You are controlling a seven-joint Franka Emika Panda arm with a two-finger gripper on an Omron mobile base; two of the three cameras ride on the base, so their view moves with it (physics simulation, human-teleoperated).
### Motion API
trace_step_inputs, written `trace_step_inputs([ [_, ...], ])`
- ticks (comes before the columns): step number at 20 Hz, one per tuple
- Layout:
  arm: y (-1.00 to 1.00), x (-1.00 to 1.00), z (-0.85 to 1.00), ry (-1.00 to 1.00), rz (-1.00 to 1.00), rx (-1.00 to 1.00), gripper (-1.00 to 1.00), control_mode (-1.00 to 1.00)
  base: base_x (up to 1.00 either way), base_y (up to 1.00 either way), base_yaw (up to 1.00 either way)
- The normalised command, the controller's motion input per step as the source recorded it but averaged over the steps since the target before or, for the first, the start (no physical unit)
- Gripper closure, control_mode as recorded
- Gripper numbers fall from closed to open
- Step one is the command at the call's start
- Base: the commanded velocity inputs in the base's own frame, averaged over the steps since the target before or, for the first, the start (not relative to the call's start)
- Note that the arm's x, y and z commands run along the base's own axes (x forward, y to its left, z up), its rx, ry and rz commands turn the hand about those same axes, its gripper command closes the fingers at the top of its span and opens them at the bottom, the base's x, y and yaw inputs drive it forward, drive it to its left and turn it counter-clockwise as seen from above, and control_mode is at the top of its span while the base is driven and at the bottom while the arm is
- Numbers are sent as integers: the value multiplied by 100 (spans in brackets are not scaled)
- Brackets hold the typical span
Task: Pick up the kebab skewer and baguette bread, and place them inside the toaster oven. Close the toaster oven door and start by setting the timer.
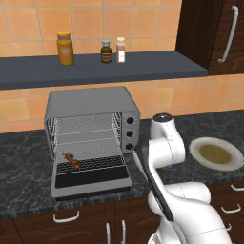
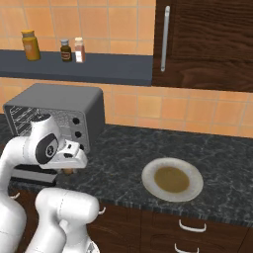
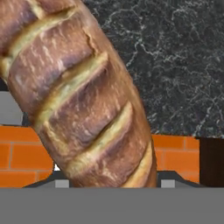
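Kebab skewer (image 1: 72,160) already on the toaster oven (image 1: 90,126) rack, baguette bread (image 3: 78,96) held in part-open claw (image 2: 69,170) beside the oven; insertion, door (image 1: 90,178) closing, timer left.

Toaster oven (image 1: 90,124) mouth wide open, door (image 1: 90,178) folded flat in front. Kebab skewer (image 1: 72,161) occupies lower rack's left; right side free.

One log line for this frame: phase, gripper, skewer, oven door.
phase: carrying baguette bread | gripper: shut on it | kebab skewer: on toaster oven rack | toaster oven door: open
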Motion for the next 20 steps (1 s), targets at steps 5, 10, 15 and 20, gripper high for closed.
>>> trace_step_inputs([
  [5, 87, 11, 30, 1, -1, 2, 100, -100, 0, 0, 0],
  [10, 93, 13, 0, 1, -2, 3, 100, -100, 0, 0, 0],
  [15, 43, 31, -4, 0, 0, 5, 100, -100, 0, 0, 0],
  [20, 3, 48, -1, 1, 0, 3, 100, -100, 0, 0, 0],
])
